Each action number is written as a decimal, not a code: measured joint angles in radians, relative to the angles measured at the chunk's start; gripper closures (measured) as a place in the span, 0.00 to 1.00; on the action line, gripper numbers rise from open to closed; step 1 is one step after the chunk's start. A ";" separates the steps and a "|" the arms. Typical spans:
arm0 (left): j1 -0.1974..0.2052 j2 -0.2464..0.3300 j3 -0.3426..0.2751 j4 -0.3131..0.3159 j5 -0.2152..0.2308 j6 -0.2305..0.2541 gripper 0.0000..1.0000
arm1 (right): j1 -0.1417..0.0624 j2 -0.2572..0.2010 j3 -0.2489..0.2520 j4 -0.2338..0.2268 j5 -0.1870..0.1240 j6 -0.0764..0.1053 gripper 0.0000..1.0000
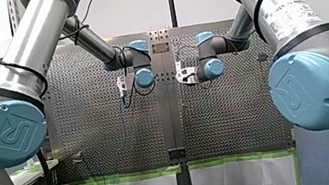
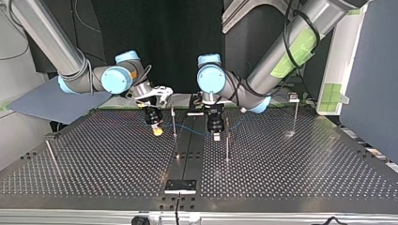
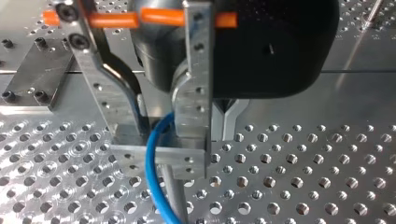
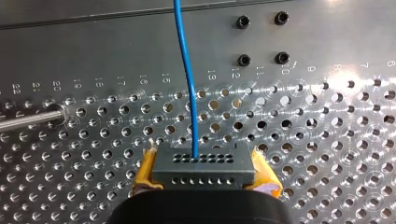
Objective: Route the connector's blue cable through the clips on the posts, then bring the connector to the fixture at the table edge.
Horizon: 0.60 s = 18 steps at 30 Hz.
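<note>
Two grippers: R gripper (image 4: 203, 161) clamps connector (image 4: 204, 171); L gripper (image 3: 159, 149) straddles blue cable (image 3: 150, 186), grip unclear.

Perforated metal table (image 2: 291, 164), overhead light glinting off the holes. Top view: black backdrop (image 2: 169, 33) behind; dark blue partition (image 2: 371, 70) at right, white upright (image 2: 335, 61) beside it with green tape patches (image 2: 331, 93). Front view: pale wall (image 1: 138, 5).

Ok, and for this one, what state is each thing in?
right gripper: shut on the connector.
connector: held, not at the fixture.
blue cable: plugged into the connector, running ahead of it.
left gripper: by a post, cable looping through it; grip unclear.
fixture: empty.
</note>
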 joint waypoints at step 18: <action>-0.022 0.000 0.000 -0.049 0.006 0.034 1.00 | -0.007 0.000 0.000 0.058 0.035 -0.019 1.00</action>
